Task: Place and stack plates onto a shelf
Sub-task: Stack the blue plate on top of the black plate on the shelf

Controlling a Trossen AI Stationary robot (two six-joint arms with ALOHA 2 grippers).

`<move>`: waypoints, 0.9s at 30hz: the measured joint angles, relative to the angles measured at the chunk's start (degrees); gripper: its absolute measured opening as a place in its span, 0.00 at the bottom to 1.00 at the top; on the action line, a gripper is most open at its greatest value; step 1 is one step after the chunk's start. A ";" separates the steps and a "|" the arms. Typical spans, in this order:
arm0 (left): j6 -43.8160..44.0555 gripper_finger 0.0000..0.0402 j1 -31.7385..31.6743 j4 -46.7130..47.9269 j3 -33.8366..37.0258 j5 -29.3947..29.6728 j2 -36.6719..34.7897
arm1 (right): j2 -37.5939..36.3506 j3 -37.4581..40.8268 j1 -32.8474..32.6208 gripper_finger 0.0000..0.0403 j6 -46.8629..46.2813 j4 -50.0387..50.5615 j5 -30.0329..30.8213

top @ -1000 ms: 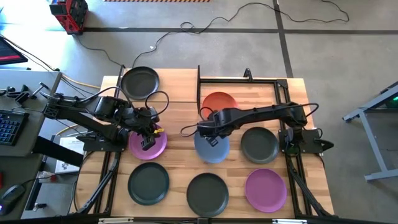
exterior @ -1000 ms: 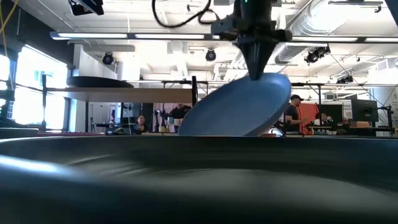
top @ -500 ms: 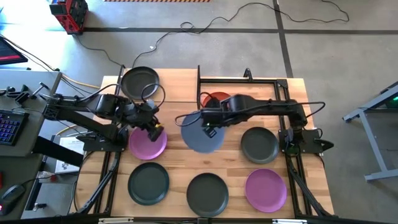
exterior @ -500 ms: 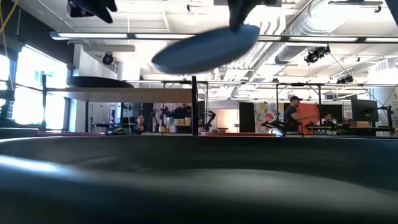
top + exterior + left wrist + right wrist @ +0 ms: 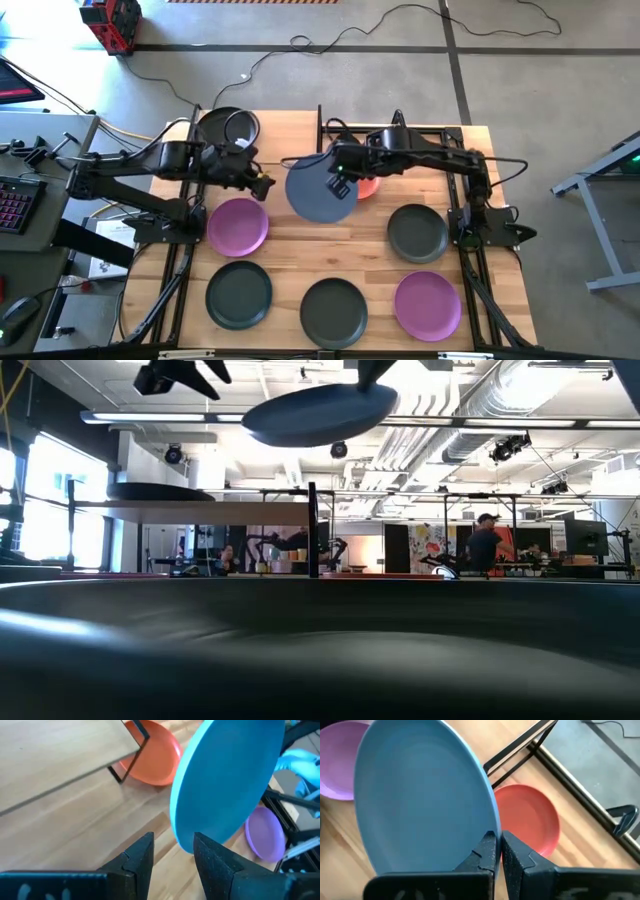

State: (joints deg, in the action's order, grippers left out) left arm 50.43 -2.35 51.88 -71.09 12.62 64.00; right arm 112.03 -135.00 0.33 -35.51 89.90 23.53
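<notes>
The right gripper (image 5: pixel 337 187) was clamped on the rim of the light blue plate (image 5: pixel 320 190), holding it in the air beside the orange plate (image 5: pixel 367 186). The left gripper (image 5: pixel 262 186), jaws apart, faced the blue plate's opposite edge, close by.

No legible text, label, brand, number or sign anywhere: nothing on plates, shelf, arms or tabletop, and nothing readable in the room beyond.
</notes>
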 joint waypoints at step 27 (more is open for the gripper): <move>-4.55 0.32 -5.68 -7.44 0.02 -1.97 7.69 | 0.00 -0.02 4.90 0.00 11.58 -5.32 -4.73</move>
State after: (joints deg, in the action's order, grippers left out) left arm 45.89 -8.03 44.44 -71.07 10.65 71.69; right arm 112.03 -135.02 5.23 -23.93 84.58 18.81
